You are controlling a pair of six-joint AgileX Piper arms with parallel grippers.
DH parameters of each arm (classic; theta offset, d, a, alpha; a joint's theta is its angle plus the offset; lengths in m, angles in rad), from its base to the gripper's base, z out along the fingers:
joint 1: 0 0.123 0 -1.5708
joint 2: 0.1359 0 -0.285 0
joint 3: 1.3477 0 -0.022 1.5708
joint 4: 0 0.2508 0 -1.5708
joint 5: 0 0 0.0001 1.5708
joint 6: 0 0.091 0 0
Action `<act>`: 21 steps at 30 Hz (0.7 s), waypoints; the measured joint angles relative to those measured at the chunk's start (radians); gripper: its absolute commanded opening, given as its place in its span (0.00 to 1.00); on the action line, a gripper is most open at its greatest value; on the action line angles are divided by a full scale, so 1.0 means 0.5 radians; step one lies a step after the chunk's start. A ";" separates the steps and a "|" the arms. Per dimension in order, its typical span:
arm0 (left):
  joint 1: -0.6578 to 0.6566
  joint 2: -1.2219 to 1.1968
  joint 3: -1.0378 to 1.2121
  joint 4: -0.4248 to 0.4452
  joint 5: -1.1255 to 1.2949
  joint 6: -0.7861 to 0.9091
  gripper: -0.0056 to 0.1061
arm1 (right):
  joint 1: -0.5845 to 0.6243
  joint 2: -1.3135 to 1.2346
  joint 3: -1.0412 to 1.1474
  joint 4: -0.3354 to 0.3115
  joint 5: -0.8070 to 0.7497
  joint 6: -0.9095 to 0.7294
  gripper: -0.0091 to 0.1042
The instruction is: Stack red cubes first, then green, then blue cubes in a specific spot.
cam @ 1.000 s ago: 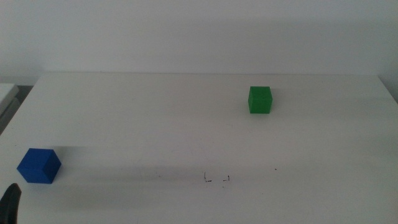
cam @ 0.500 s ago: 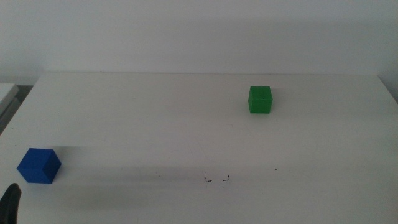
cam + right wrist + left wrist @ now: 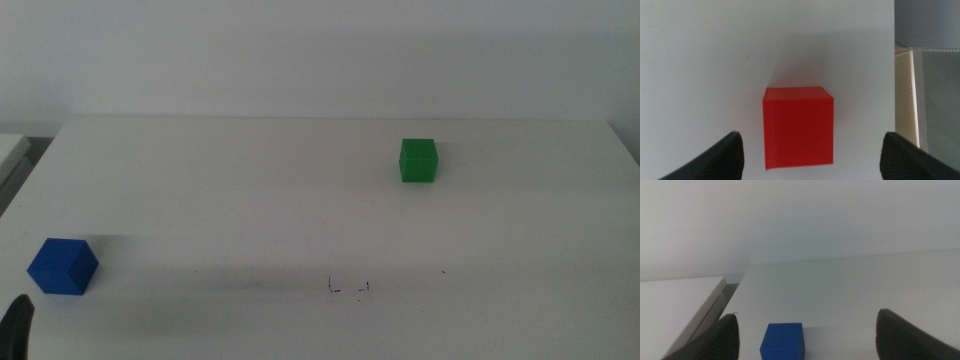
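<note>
Red cube (image 3: 798, 127) between wide right pincer (image 3: 812, 150) | left pincer (image 3: 805, 330) wide, facing blue cube (image 3: 783, 341)

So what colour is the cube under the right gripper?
Bright red, seen best in the right wrist view.

Bright red cube (image 3: 798, 126), plain faces. Green cube (image 3: 418, 160) far right, plain. Deep blue cube (image 3: 63, 266) near left, plain. White surface (image 3: 250, 190); thin black pen corner marks (image 3: 349, 289) near centre.
</note>
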 measured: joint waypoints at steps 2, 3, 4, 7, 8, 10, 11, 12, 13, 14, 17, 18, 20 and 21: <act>0.000 0.000 0.000 0.000 0.000 0.000 0.88 | 0.000 0.037 0.000 -0.005 -0.016 -0.001 0.86; 0.000 0.000 0.000 0.000 0.000 0.000 0.88 | 0.000 0.053 0.000 -0.009 -0.020 -0.001 0.86; 0.000 0.000 0.000 0.000 0.000 0.000 0.88 | 0.000 0.072 0.000 -0.013 -0.020 -0.001 0.86; 0.000 0.000 0.000 0.000 0.000 0.000 0.88 | 0.000 0.123 0.000 -0.025 -0.029 -0.007 0.86; 0.000 0.000 0.000 0.000 0.000 0.000 0.88 | 0.000 0.135 0.000 -0.029 -0.029 -0.010 0.86; 0.000 0.000 0.000 0.000 0.000 0.000 0.88 | 0.000 0.154 0.018 -0.033 -0.045 -0.010 0.86; 0.000 0.000 0.000 0.000 0.000 0.000 0.88 | 0.000 0.158 0.029 -0.038 -0.056 -0.010 0.86; 0.000 0.000 0.000 0.000 0.000 0.000 0.88 | 0.000 0.158 0.046 -0.038 -0.071 -0.010 0.86; 0.000 0.000 0.000 0.000 0.000 0.000 0.88 | 0.000 0.158 0.065 -0.048 -0.085 -0.010 0.86; 0.000 0.000 0.000 0.000 0.000 0.000 0.88 | 0.000 0.158 0.086 -0.052 -0.105 -0.011 0.86; 0.000 0.000 0.000 0.000 0.000 0.000 0.88 | 0.000 0.158 0.143 -0.056 -0.200 -0.015 0.86; 0.000 0.000 0.000 0.000 0.000 0.000 0.88 | 0.000 0.158 0.152 -0.056 -0.232 -0.015 0.86; 0.000 0.000 0.000 0.000 0.000 0.000 0.88 | 0.000 0.162 0.169 -0.045 -0.289 -0.017 0.86; 0.000 0.000 0.000 0.000 0.000 0.000 0.88 | 0.000 0.162 0.178 -0.037 -0.321 -0.017 0.86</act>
